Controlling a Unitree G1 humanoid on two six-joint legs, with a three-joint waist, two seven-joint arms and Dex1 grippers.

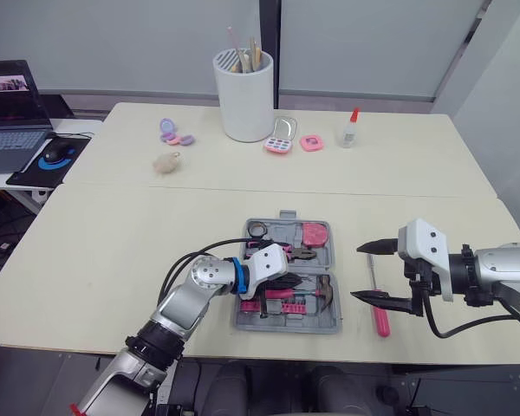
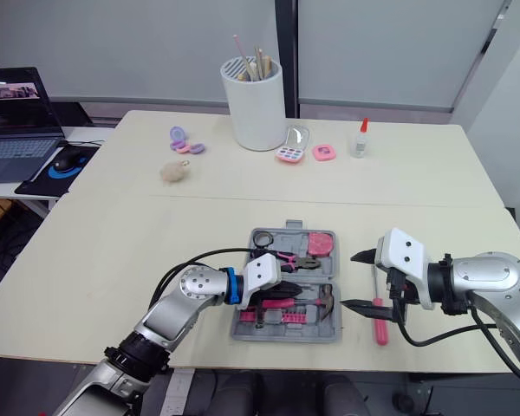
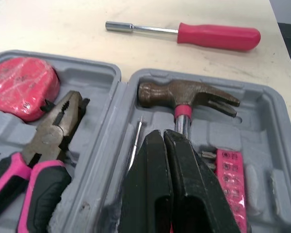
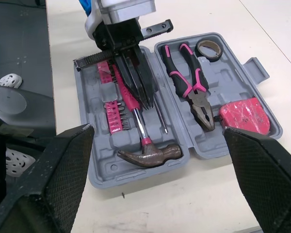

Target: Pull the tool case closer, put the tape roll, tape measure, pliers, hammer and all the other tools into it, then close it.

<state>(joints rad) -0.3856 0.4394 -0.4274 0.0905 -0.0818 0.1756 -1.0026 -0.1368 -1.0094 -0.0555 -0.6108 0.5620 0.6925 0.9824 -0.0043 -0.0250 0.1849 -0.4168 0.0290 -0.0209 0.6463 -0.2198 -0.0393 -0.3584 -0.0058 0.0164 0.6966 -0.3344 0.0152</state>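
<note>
The grey tool case (image 1: 286,328) lies open on the table (image 1: 113,243), near the front edge. In one half are the tape roll (image 4: 208,48), the pliers (image 3: 53,131) and the pink tape measure (image 3: 22,90). In the other half are the hammer (image 3: 184,94) and a pink holder of bits (image 4: 117,116).

The left hand (image 3: 162,133) is over this half, its fingers pressed together just above the hammer's handle. A pink screwdriver (image 3: 218,36) lies on the table beside the case. The right hand (image 1: 357,273) is over it with its fingers wide apart.
</note>
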